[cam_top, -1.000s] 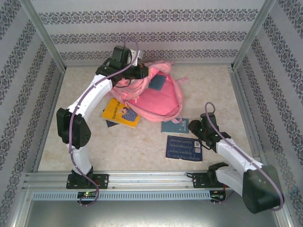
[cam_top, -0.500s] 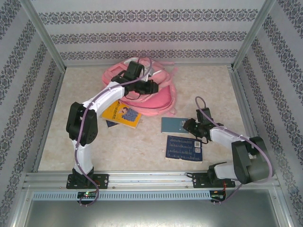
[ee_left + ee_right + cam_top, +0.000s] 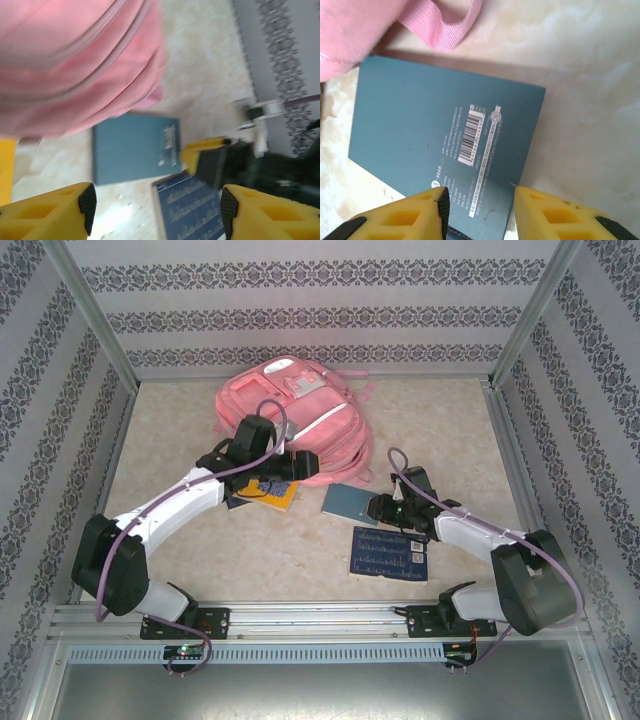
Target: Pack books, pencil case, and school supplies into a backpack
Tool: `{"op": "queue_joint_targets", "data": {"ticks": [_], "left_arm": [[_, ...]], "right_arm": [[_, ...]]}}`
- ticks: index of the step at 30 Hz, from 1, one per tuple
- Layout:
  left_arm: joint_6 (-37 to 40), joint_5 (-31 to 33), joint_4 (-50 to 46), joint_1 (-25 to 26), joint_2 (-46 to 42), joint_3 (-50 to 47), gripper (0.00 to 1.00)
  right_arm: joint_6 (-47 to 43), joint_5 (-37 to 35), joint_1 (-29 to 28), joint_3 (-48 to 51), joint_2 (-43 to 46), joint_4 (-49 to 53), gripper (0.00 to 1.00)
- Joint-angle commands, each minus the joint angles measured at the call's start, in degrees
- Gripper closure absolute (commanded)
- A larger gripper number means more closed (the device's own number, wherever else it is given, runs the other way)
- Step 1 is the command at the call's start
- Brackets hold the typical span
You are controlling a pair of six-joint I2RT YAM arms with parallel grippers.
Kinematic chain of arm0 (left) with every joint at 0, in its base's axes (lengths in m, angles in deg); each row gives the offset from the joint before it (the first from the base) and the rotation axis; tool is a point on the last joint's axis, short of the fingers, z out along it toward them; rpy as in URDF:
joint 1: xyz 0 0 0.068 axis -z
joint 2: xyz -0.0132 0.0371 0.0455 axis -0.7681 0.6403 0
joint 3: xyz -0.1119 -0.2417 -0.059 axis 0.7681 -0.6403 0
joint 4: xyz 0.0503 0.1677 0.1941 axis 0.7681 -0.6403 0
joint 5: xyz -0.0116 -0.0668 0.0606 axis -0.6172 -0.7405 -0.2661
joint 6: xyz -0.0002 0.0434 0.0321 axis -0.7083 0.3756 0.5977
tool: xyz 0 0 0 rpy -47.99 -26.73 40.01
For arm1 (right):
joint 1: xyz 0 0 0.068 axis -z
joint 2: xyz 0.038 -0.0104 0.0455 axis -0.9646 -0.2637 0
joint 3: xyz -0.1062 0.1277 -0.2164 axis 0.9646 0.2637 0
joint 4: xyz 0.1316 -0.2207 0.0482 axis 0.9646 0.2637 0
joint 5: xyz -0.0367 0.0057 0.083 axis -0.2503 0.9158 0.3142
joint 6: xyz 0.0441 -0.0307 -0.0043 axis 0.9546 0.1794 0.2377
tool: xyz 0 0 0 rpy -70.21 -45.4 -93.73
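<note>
Dark blue with white print: navy book (image 3: pixel 390 553), flat on the table (image 3: pixel 200 560) nearest the arm bases, untouched.

Just beyond it lay the teal-blue book (image 3: pixel 345 502), by the backpack's near edge. It had shifted left and turned since a second before.

The right gripper (image 3: pixel 377 508) sat at that book's near right corner. Its jaws were part-spread, with the corner between them in the wrist view. They were not pinching it.

The yellow book (image 3: pixel 270 492) lay left of centre, half under the left arm, place unchanged.

The left gripper (image 3: pixel 308 465) hung over the backpack's near edge, jaws spread wide, nothing between them. A second before it had been closed at the bag, farther back.

The backpack (image 3: pixel 290 405), pink, lay far centre, now flat with its front up.

Judged: the bag had been let go and its mouth was no longer held up. Four books remained outside.
</note>
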Motion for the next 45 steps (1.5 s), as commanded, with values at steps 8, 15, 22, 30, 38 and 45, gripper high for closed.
{"op": "queue_joint_targets", "data": {"ticks": [8,15,22,30,38,45], "left_arm": [[-2.0,0.4,16.6,3.5,8.6,-7.3,0.43],[-1.1,1.8,20.6,5.8,17.2,-5.0,0.44],[-2.6,0.1,23.8,5.9,20.5,-5.5,0.44],[-3.4,-5.9,24.6,7.3,24.7,-3.0,0.45],[-9.7,-11.7,33.0,7.5,22.3,-6.4,0.46],[-14.9,-14.7,44.4,7.5,19.0,-10.4,0.48]], "right_arm": [[8.0,4.8,6.5,4.6,1.6,-9.0,0.62],[10.1,7.6,6.7,5.0,-2.7,-15.0,0.63],[10.6,8.5,4.7,5.1,-6.2,-16.6,0.63],[10.1,7.9,3.2,4.9,-8.4,-16.3,0.61],[10.2,7.1,2.4,5.0,-9.8,-17.0,0.61],[10.7,6.5,2.3,5.6,-10.6,-18.0,0.61]]}}
